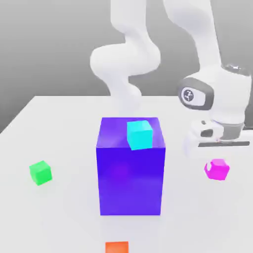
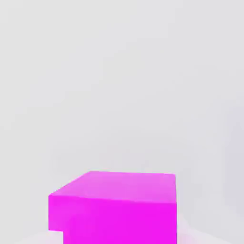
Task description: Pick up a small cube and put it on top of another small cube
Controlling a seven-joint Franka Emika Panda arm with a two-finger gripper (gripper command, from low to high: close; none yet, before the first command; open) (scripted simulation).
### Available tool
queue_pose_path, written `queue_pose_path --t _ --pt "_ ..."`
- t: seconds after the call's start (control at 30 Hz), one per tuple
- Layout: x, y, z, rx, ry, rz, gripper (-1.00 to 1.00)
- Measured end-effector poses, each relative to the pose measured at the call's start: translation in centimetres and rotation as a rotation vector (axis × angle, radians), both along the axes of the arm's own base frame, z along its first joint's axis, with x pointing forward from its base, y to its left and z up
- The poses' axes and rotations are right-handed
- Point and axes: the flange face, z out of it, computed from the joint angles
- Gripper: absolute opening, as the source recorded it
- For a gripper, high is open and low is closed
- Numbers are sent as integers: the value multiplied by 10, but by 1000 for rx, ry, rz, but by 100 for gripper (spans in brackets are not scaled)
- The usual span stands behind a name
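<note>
white robot arm reaching down at the exterior view's right, hand hanging low over the pale worktop (image 1: 64, 118). pincer (image 1: 217, 160) closed tight, fingers brought together at the small pink cube (image 1: 217, 169), clamped on it as far as can be told, with the white fingers dipping into the cube's top from above. pink cube near the right edge of the exterior view, well to the right of the big blue-purple cube (image 1: 131, 170) and clear of it; whether resting on the worktop or just off it, hard to tell. in the hand view, the same pink cube (image 2: 119, 205) seen close up against plain pale worktop (image 2: 119, 71), top face and one side showing. small green cube (image 1: 40, 172) far across on the exterior view's left, sitting alone on the worktop, well apart from the pink one, with the big blue-purple cube standing between them. cyan cube (image 1: 140, 134) seen at the upper part of the big cube, tilted a little. orange cube (image 1: 117, 247) at the bottom edge of the exterior view, just in front of the big cube, partly cut off by the frame.
</note>
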Motion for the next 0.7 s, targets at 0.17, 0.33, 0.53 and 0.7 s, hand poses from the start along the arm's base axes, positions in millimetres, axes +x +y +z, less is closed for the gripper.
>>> queue_pose_path --t 0.17,0.33,0.53,0.7 --pt "72 -29 13 -23 -67 -13 -100" --pt "123 -138 31 -67 -98 -223 -100" --pt "104 -350 51 -102 -80 -708 -100" --pt "29 -464 58 -87 -42 -1054 -100"
